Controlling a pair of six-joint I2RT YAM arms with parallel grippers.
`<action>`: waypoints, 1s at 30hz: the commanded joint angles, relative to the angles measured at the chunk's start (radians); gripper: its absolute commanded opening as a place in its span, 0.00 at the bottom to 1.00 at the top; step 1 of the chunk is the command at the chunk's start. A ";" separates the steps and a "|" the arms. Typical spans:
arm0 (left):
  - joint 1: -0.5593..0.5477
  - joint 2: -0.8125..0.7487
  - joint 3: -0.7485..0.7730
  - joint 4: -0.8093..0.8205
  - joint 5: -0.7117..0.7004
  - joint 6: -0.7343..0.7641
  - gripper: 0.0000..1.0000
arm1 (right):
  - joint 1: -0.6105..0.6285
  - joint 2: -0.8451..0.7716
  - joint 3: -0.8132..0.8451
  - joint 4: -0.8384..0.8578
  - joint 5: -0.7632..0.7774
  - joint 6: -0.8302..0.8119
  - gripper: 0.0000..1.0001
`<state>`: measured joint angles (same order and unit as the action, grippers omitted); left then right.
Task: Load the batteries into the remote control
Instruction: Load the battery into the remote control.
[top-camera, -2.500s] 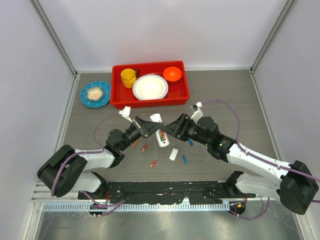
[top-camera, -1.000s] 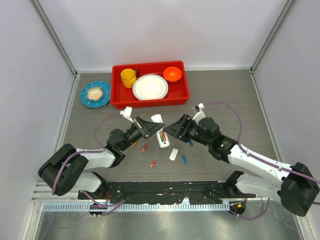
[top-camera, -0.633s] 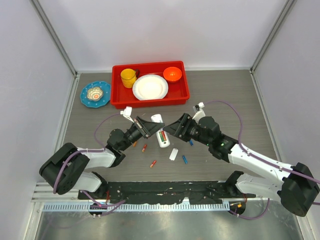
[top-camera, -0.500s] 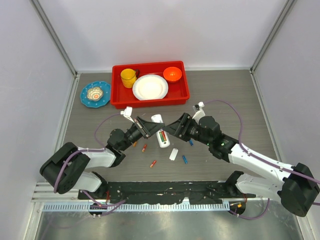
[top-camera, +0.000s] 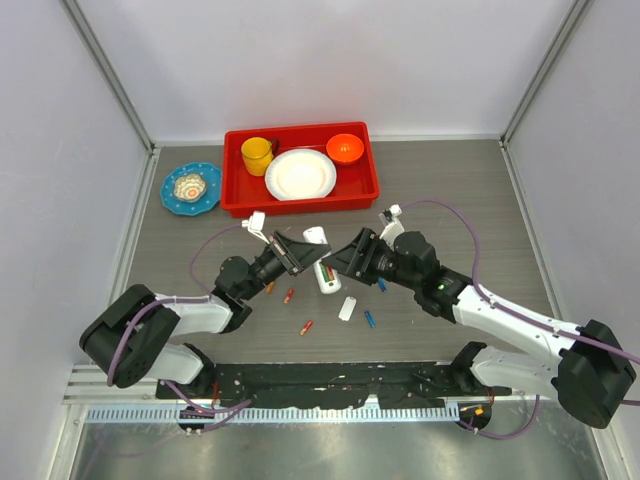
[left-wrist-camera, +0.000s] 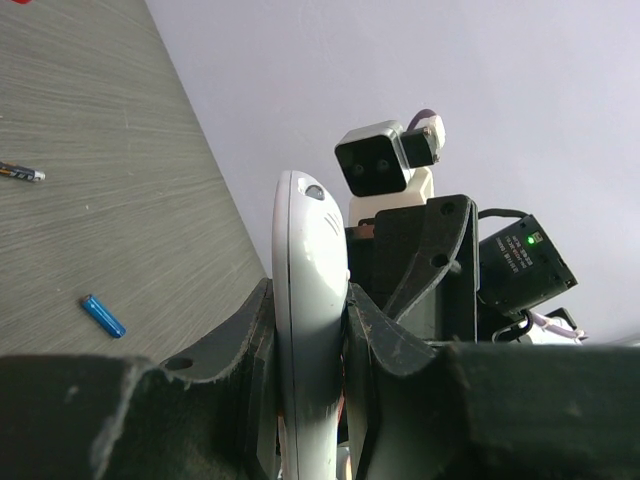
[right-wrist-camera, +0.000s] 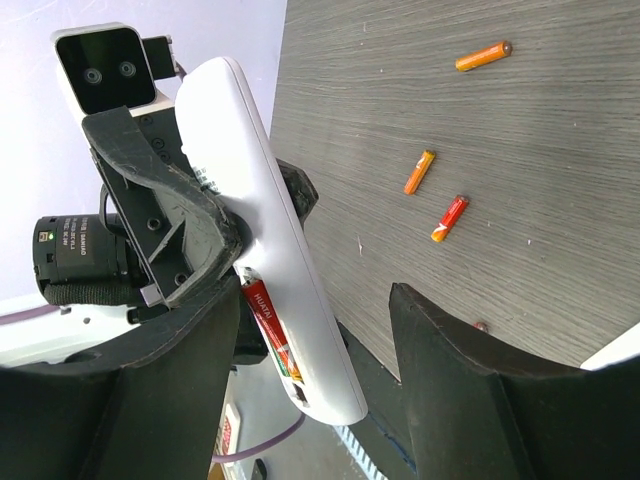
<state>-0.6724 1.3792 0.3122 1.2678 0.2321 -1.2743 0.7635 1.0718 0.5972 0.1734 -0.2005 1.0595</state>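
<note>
Right wrist view showed the left gripper (right-wrist-camera: 238, 205) clamped on the remote control (right-wrist-camera: 222, 125), the right gripper (right-wrist-camera: 312, 300) apart and empty; a careless nudge could dislodge the seated battery (right-wrist-camera: 268, 325)

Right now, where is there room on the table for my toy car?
Bare table: between the red tray and the right wall, and in front of the blue plate. Crowded middle: left gripper and right gripper at the remote control, loose batteries around.
</note>
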 joint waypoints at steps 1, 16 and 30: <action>-0.007 -0.006 0.038 0.278 0.009 0.004 0.00 | -0.004 -0.013 0.019 0.057 -0.002 -0.006 0.66; -0.012 -0.025 0.048 0.278 0.000 0.003 0.00 | -0.004 -0.007 -0.019 0.089 0.027 0.019 0.64; -0.012 -0.049 0.084 0.278 -0.030 -0.005 0.00 | -0.004 -0.027 -0.091 0.141 0.012 0.048 0.61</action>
<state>-0.6807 1.3781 0.3386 1.2503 0.2276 -1.2739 0.7631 1.0657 0.5320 0.3084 -0.1894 1.1057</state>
